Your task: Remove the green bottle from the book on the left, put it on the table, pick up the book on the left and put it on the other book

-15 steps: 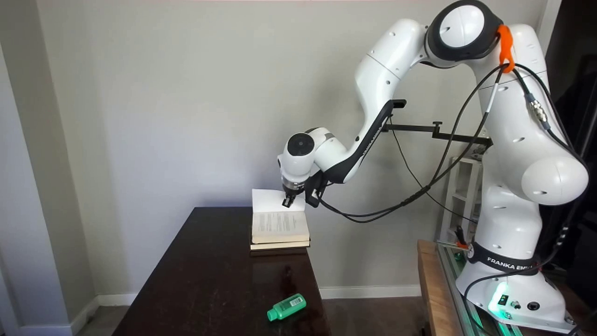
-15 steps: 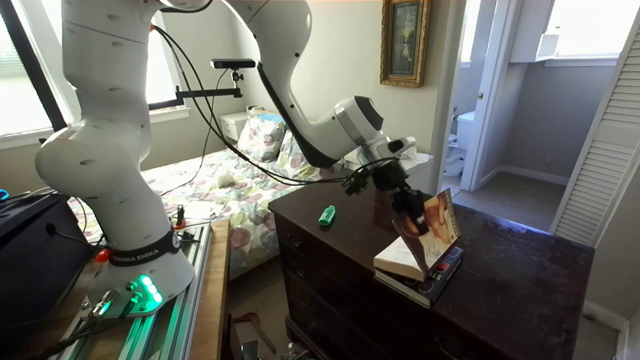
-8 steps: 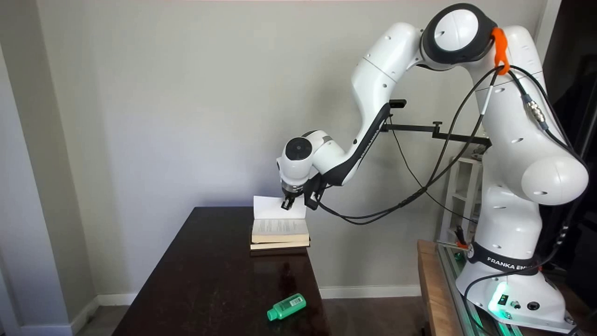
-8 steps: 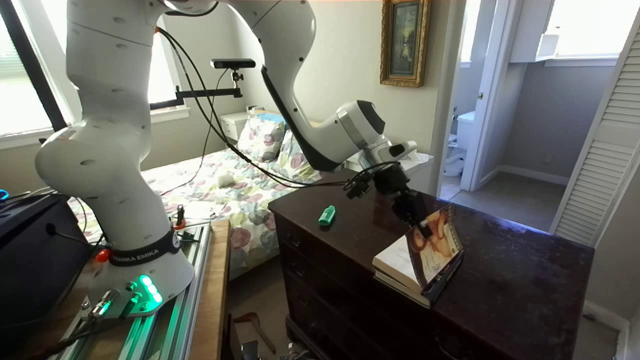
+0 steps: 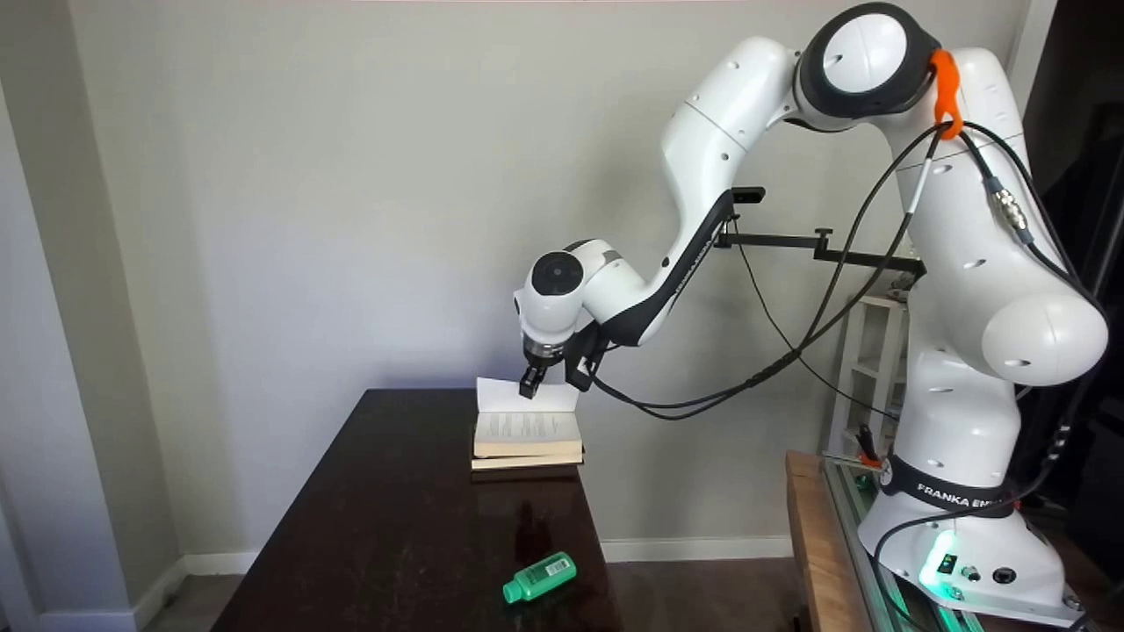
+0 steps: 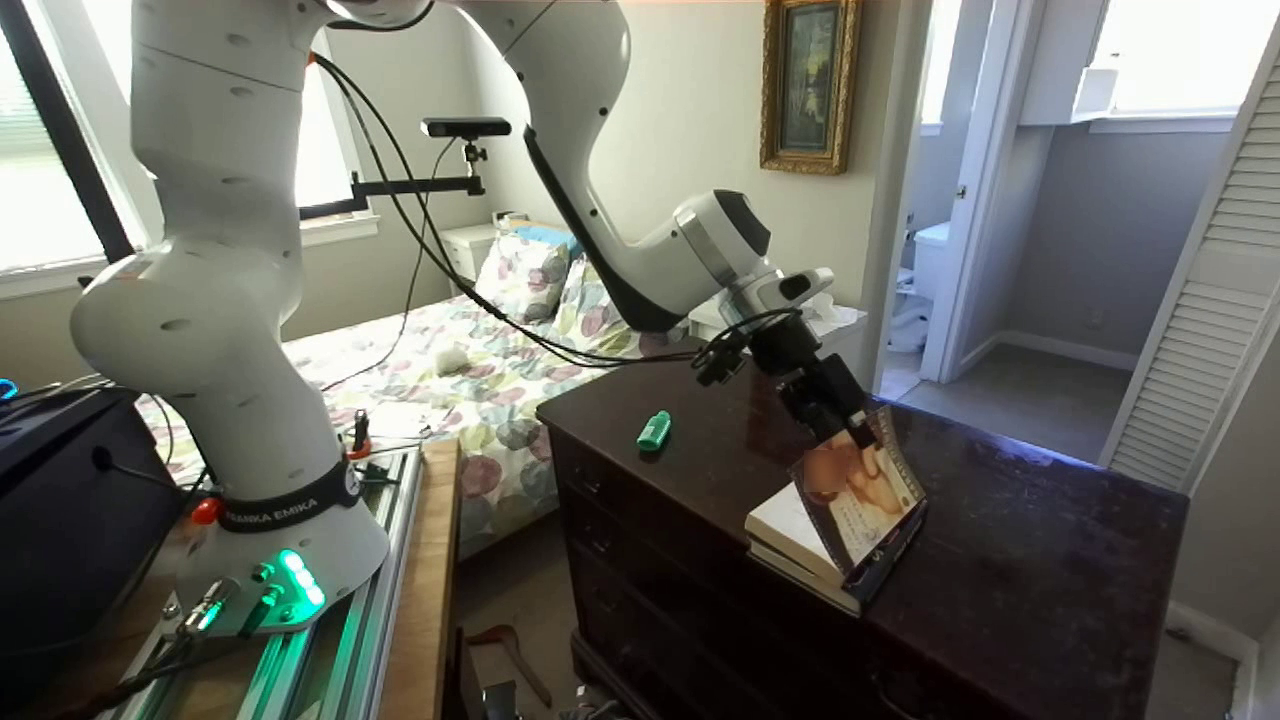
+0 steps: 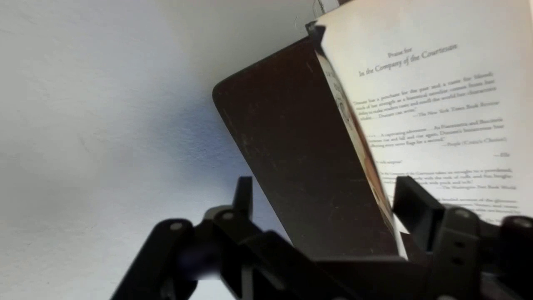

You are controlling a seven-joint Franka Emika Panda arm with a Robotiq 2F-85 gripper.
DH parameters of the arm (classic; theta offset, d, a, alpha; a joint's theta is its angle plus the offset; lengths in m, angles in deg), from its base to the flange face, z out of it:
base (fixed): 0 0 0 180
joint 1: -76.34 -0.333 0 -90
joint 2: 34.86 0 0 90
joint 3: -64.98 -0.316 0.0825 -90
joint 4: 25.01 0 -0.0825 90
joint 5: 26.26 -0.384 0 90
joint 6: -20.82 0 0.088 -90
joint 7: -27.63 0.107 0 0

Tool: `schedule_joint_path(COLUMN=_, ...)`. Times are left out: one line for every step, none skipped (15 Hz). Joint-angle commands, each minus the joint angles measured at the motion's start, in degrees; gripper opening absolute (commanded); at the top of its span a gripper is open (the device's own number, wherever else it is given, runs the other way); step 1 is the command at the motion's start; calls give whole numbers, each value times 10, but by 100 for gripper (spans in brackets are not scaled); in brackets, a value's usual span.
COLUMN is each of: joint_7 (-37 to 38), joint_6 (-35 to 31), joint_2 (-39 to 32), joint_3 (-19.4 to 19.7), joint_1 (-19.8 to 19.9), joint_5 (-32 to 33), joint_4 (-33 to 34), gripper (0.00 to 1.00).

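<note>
The green bottle [image 5: 540,577] lies on its side on the dark table [image 5: 395,518], well away from the books, and the bottle [image 6: 654,431] shows in both exterior views. The book with the tan cover [image 6: 862,500] rests on top of the other book [image 6: 888,558], which has a dark patterned cover. Its front cover stands tilted up, baring a printed page [image 7: 429,104]. At that raised cover's upper edge is my gripper [image 7: 326,182], its jaws wide apart with nothing clasped. One fingertip [image 7: 412,196] overlaps the page beside the cover's edge; contact is unclear.
A pale wall [image 5: 351,219] rises close behind the table's far end, and the table's rounded corner [image 7: 220,89] shows below the wrist camera. Cables [image 5: 746,395] hang from the arm. A bed [image 6: 440,390] stands beyond the table.
The jaws have gone from shut to wide apart. The raised cover has dropped lower. In an exterior view the gripper has shifted slightly left, after first dipping. The bottle has stayed put.
</note>
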Motion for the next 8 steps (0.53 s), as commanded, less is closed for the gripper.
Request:
schedule_joint_path(joint_7=-5, joint_6=-17, joint_2=19, joint_3=-19, joint_1=2, joint_5=-15, joint_4=-8, gripper=100)
schedule_joint_path(joint_7=-11, joint_6=-27, joint_2=23, joint_3=-24, joint_1=4, joint_5=-23, joint_4=-11, gripper=100)
schedule_joint_path(joint_7=-16, joint_6=-37, joint_2=30, joint_3=-28, joint_1=4, joint_5=-28, joint_4=-16, gripper=100)
schedule_joint_path(joint_7=-22, joint_6=-50, joint_2=36, joint_3=-32, joint_1=5, joint_5=-35, joint_4=-20, gripper=100)
schedule_joint_path(joint_7=-28, joint_6=-70, joint_2=42, joint_3=-37, joint_1=7, joint_5=-48, joint_4=-26, gripper=100)
schedule_joint_path(joint_7=-35, joint_6=-88, joint_2=49, joint_3=-40, joint_1=9, joint_5=-64, joint_4=-32, gripper=100)
schedule_joint_path(joint_7=-49, joint_6=-121, joint_2=58, joint_3=-45, joint_1=16, joint_5=-95, joint_4=-43, gripper=100)
schedule_joint_path(joint_7=-65, joint_6=-152, joint_2=66, joint_3=-54, joint_1=26, joint_5=-124, joint_4=-54, gripper=100)
